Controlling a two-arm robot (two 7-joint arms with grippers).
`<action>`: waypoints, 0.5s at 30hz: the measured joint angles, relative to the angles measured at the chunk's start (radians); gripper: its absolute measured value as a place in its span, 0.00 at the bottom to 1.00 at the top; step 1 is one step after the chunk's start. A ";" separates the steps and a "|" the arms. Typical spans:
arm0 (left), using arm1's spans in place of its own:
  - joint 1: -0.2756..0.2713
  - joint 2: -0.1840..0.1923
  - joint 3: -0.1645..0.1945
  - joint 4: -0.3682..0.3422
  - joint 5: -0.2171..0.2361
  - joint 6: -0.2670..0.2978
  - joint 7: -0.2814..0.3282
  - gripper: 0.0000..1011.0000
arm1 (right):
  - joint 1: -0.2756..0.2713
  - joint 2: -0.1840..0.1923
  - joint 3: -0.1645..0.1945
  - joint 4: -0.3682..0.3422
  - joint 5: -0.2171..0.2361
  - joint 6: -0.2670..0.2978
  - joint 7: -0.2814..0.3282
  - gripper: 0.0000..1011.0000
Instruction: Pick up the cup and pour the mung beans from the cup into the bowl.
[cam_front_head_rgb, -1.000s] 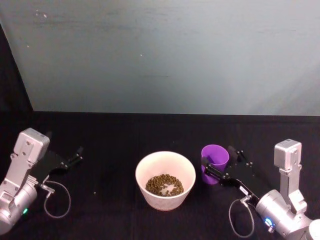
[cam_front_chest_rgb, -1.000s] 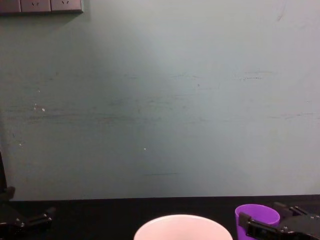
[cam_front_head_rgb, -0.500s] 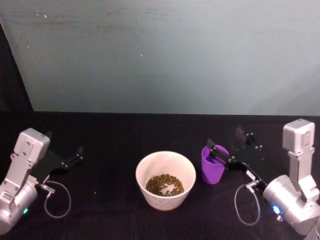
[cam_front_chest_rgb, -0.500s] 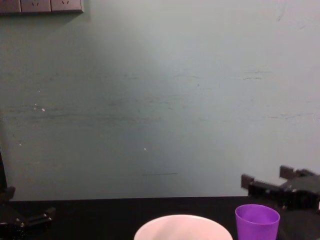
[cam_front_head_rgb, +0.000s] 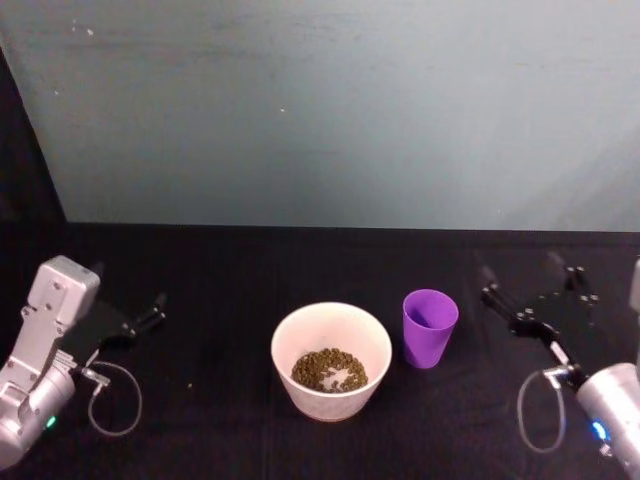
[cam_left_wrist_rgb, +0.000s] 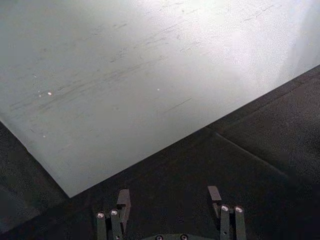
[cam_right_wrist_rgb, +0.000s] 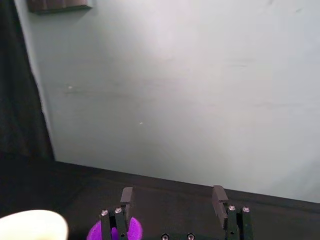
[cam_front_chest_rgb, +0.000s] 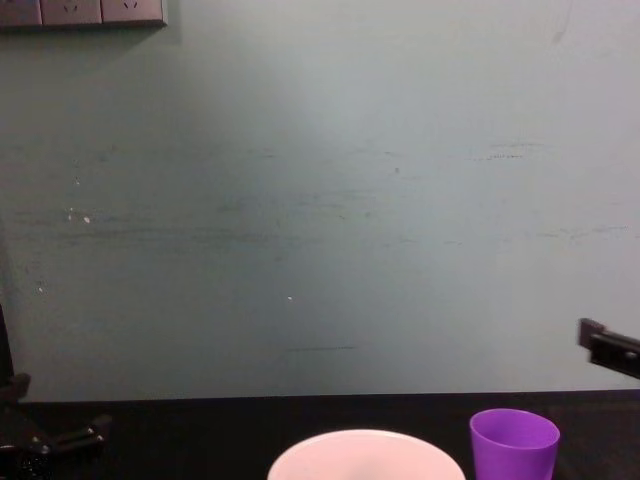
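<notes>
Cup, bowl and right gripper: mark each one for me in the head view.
cup (cam_front_head_rgb: 430, 330): head view, purple side wall.
bowl (cam_front_head_rgb: 300, 385): head view, outer wall.
right gripper (cam_front_head_rgb: 535, 290): head view, between its open fingertips.

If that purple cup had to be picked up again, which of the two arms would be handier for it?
The right. Its gripper hangs open just beside the cup, while the left gripper sits far across the bowl.
</notes>
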 joint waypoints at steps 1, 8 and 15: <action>0.000 0.000 0.000 0.000 0.000 0.000 0.000 0.99 | -0.005 0.000 0.006 0.000 -0.002 -0.007 -0.002 0.99; 0.000 0.000 0.000 0.000 0.000 0.000 0.000 0.99 | -0.038 0.005 0.053 0.001 -0.021 -0.060 -0.005 0.99; 0.000 0.000 0.000 0.000 0.000 0.000 0.000 0.99 | -0.043 0.007 0.066 0.009 -0.016 -0.076 0.016 0.99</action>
